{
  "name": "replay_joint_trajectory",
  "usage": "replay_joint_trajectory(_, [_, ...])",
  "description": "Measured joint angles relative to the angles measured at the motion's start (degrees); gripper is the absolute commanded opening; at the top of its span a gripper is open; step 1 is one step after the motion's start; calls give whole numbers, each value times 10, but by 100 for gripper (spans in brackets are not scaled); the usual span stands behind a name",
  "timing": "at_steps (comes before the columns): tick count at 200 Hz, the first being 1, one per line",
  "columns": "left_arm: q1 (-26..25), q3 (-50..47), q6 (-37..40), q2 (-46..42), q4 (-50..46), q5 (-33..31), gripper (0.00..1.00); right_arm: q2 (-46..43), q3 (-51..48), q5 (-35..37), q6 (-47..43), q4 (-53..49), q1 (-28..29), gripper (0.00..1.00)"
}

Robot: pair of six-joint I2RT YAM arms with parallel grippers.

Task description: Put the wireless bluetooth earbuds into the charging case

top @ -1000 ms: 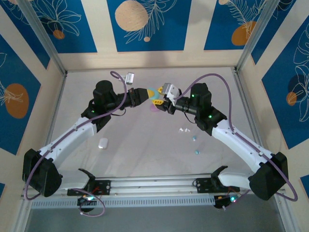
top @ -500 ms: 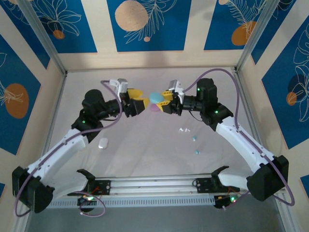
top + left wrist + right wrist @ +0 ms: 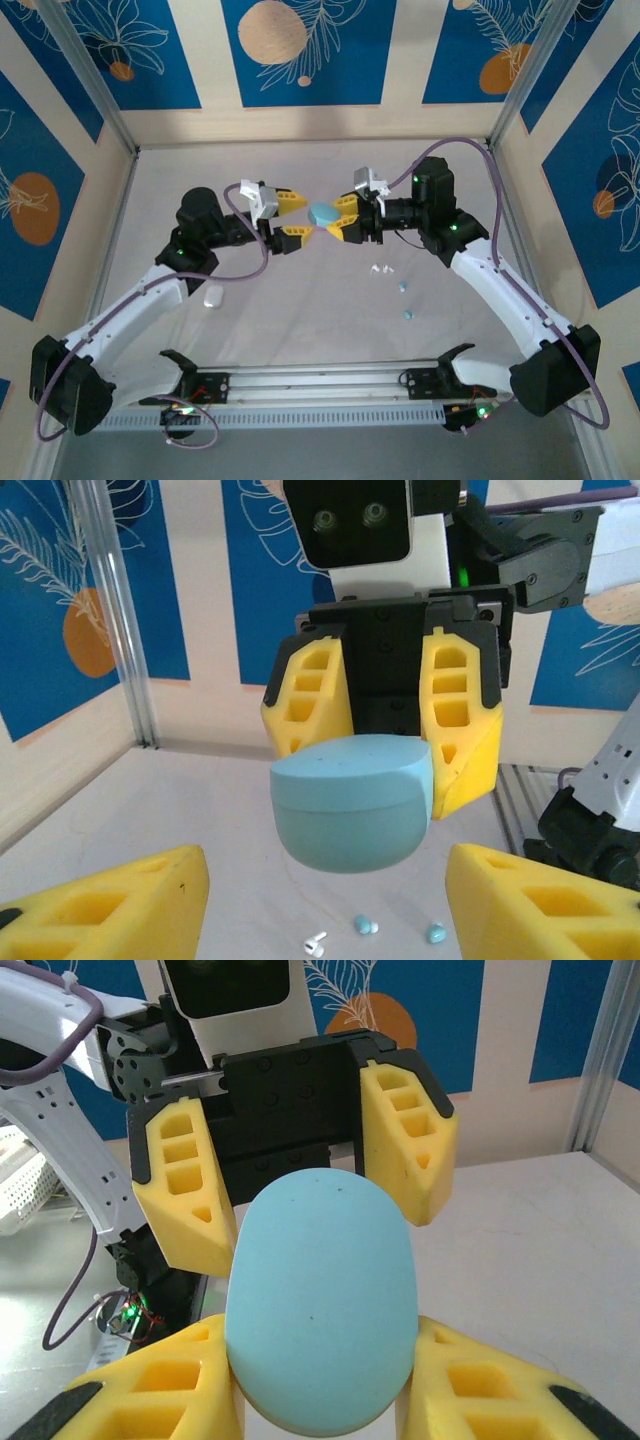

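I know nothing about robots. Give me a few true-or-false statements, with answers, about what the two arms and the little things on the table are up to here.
1. The right hand grips the teal case between its yellow fingers. True.
2. The left hand is clamped on that case too. False: it stands open, clear of the case.
3. The teal case has its lid flipped up. False: it is shut.
4. Tiny earbuds lie loose on the table. True.
5. A white case lies on the table beside the left arm. True.
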Motion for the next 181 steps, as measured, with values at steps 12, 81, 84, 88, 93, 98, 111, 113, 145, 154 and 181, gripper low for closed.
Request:
replay_joint_trajectory(12, [0,0,-6,4,0,6,63,0,0,-1,-1,1,0,32])
replay_joint_trajectory(81, [0,18,-54,26,0,31,56,-1,-4,10,-4,23,4,32])
replay_joint_trajectory(84, [0,19,-54,27,0,32,55,-1,-5,10,-4,23,5,32])
replay_joint_trajectory(88, [0,21,-59,29,1,33,55,-1,-5,10,-4,23,5,32])
replay_joint_trajectory(93, [0,22,-62,30,3,34,54,-1,-5,10,-4,24,6,32])
replay_joint_trajectory(98, [0,22,-64,31,5,34,54,-1,-5,10,-5,26,6,32])
replay_joint_trajectory(111, [0,22,-71,32,9,35,52,-1,-5,12,-6,31,6,33])
replay_joint_trajectory(113, [0,23,-72,32,9,35,52,-1,-5,12,-6,31,6,33])
replay_joint_trajectory(145, [0,24,-72,37,10,39,52,-1,-5,12,-6,35,6,32])
replay_joint_trajectory(154, [-1,25,-72,38,10,39,53,-1,-5,12,-6,35,6,32])
replay_joint_trajectory(181, [-2,28,-73,38,13,40,53,-1,-5,12,-10,35,6,32])
